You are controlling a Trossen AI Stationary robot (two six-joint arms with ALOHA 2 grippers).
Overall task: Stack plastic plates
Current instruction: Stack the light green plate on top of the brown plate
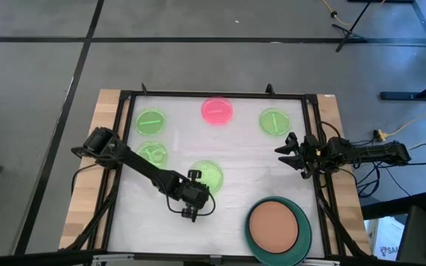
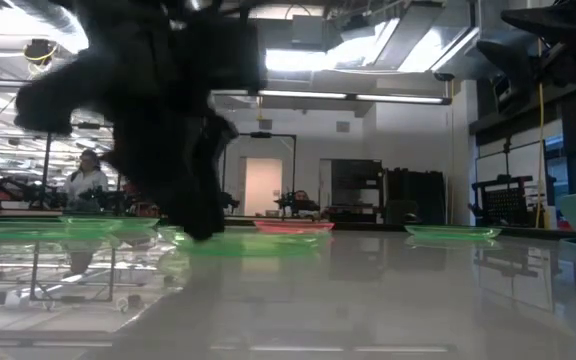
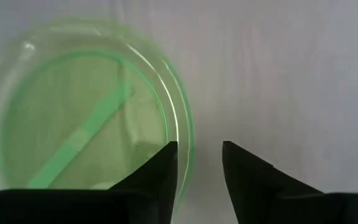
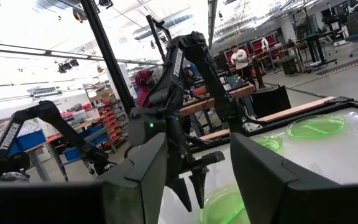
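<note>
A white table (image 1: 235, 192) carries four green plates (image 1: 274, 121) spread across its far and left parts, a pink plate (image 1: 217, 111) at the far middle, and near right a teal plate (image 1: 305, 233) bearing a brown one (image 1: 274, 227).

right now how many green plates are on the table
4 small green plates: one back left, one just in front of it, one mid-table beside the left claw, and one back right. More could be stacked unseen.
</note>
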